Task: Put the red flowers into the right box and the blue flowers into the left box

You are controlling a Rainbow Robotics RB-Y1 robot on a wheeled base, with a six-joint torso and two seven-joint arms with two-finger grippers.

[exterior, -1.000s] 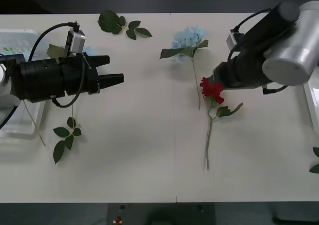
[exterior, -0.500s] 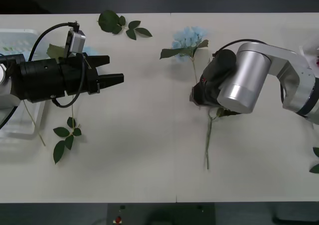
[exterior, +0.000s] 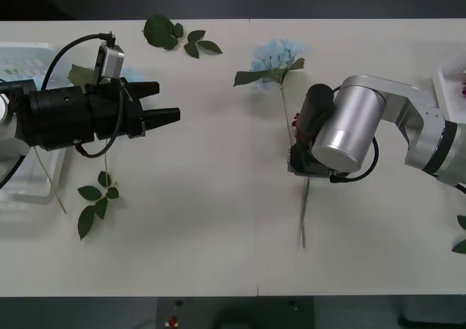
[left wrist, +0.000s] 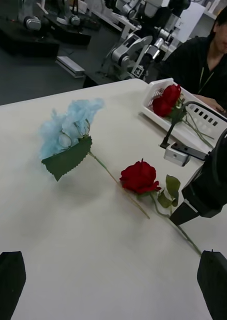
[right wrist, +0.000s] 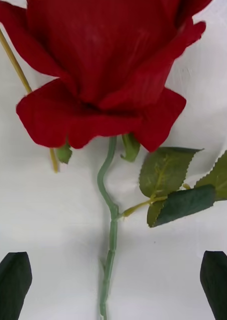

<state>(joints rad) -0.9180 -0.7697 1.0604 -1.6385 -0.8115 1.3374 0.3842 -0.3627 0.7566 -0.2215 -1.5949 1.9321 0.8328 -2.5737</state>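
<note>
Hovering my right gripper (right wrist: 113,285) over a red rose (left wrist: 139,176) on the table (exterior: 204,227), fingers apart and straddling its green stem just below the bloom. The step is grasping this rose; next I judge it calls for lowering and closing on the stem. My left gripper (exterior: 169,114) waits open near the left box (exterior: 22,191). Two roses lie in the right box (left wrist: 158,107). No writing is readable.
</note>
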